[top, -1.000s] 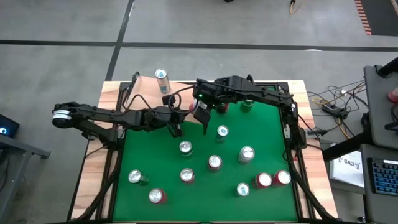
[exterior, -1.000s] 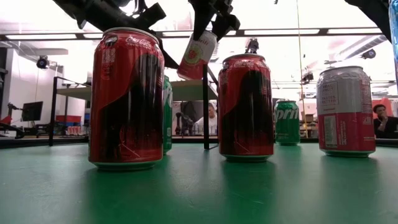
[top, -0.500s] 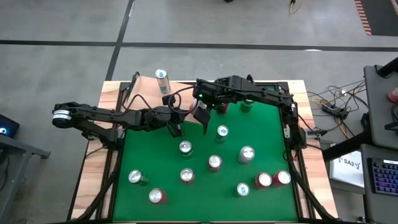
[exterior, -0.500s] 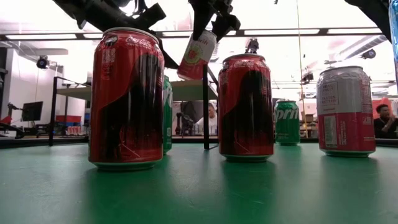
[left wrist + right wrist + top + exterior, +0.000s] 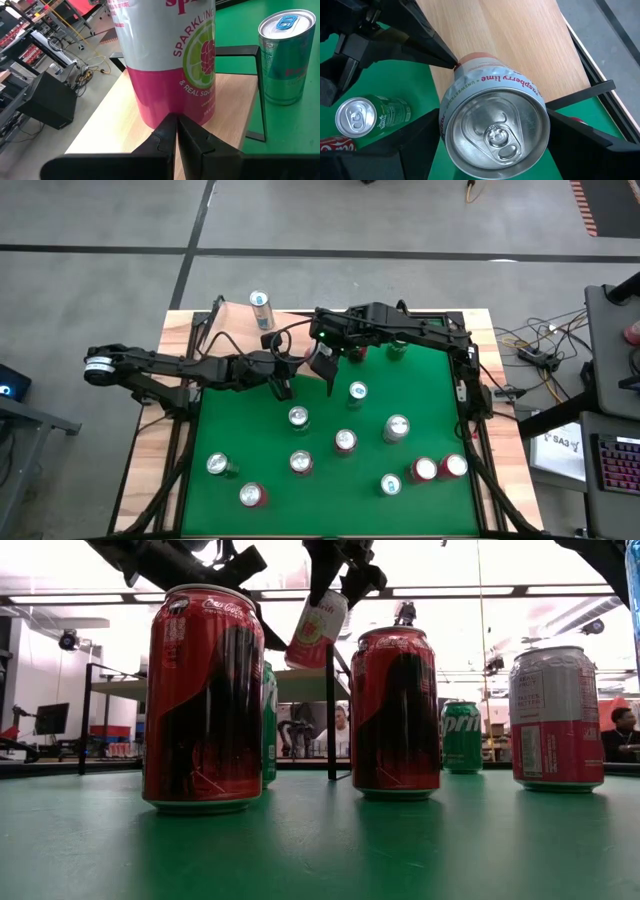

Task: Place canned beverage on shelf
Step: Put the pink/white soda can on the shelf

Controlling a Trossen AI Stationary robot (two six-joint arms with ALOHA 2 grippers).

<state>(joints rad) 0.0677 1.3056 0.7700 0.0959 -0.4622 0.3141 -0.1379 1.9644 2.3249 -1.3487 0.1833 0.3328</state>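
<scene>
Right pincer [image 5: 492,132] grasping pink-white can [image 5: 492,127], tilted, above shelf [image 5: 520,45].
We see the can's long axis leaning off vertical, base toward the board; left pincer [image 5: 175,131] clenched, tip just beside the can's base.

red cola cans [image 5: 203,695] | green soda can [image 5: 461,737] | seated person [image 5: 623,732]

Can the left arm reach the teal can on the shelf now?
Probably not directly: the left gripper is shut, and the raspberry-lime can held by the right gripper hangs before it; the teal can stands aside.
</scene>
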